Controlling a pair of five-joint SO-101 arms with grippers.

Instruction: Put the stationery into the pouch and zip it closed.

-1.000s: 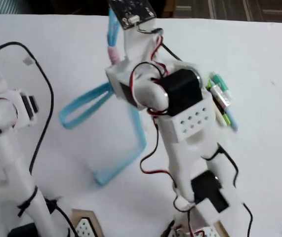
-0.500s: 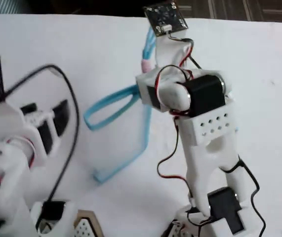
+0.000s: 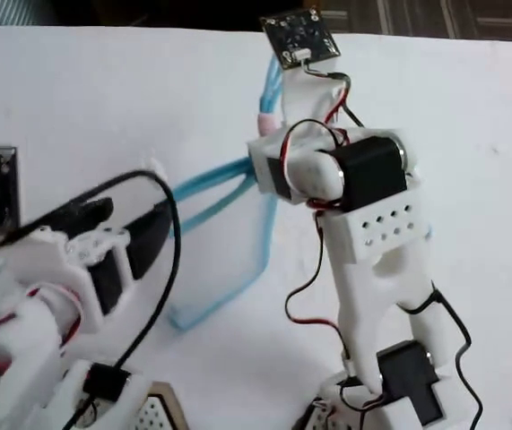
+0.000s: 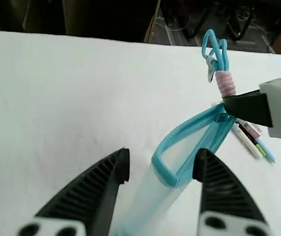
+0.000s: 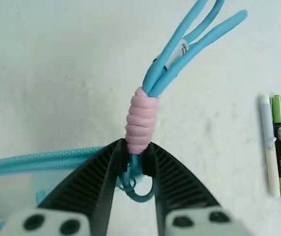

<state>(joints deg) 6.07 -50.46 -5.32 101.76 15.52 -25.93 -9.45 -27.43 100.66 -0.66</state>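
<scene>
- White table [image 3: 103, 90] runs to a dark room past its far edge.
- Our right gripper [image 5: 134, 147] has its fingers pressed together on the lower end of the pink charm [image 5: 141, 120], just above the zip ring.
- From the charm a blue cord [image 5: 189, 39] loops away toward the far edge.
- Our left gripper [image 4: 162, 160] has its fingers spread wide. They straddle the blue rim of the pouch [image 4: 194, 130] without pinching it, and we cannot tell whether either one touches the rim.
- The pouch lies about mid-table with its mouth gaping. Its charm end points to the far edge, and we see nothing inside it.
- The pens [image 5: 278, 147] lie together on the table toward the right edge, near the charm but outside the pouch.
- We judge the task barely begun, since loading comes before zipping.
- Risks as we see them:
  - If the right gripper pulls now, the zip would shut on a pouch with nothing in it.
  - With the left fingers not clamped, the light pouch may slide or lift instead of the zip running.
  - The ribbed charm looks soft and could slip from the pinch.
  - A spread left finger could snag the rim and fold the mouth shut.
</scene>
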